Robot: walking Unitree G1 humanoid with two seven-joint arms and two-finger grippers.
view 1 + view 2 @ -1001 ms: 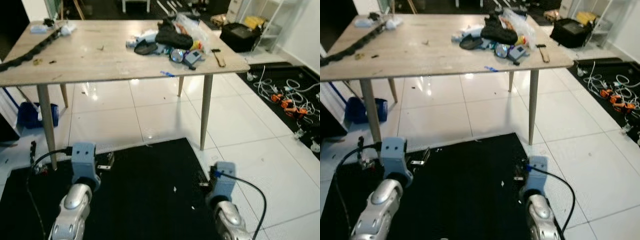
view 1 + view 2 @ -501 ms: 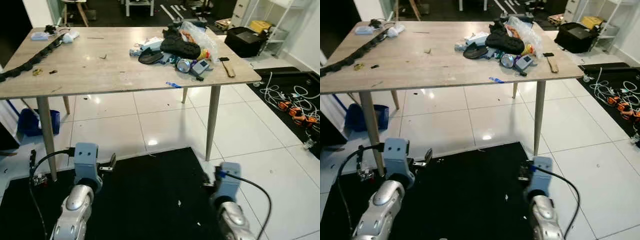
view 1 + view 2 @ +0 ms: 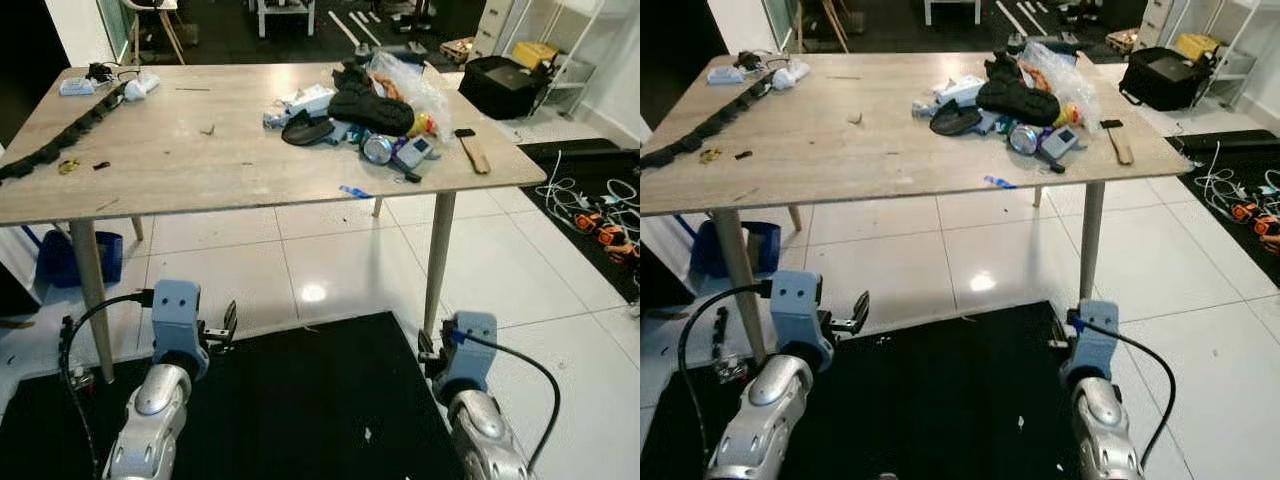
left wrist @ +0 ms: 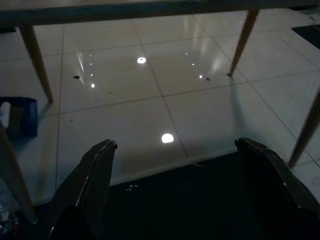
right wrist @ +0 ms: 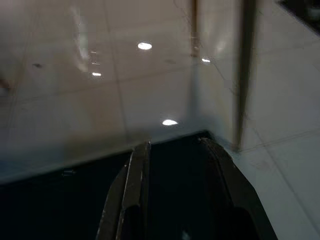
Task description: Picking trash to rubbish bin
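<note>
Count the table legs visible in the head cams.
4. Near left leg, near right leg, far left leg poking out under the top, far right leg likewise. None seems hidden.

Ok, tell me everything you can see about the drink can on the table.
The can is silvery metal and lies on its side on the pale wooden table, one round end facing the camera. It sits at the near edge of the clutter pile on the table's right half, beside a small grey device with a screen and in front of a black bundle. Any label or dents are too small to make out. Neither gripper is near it.
</note>
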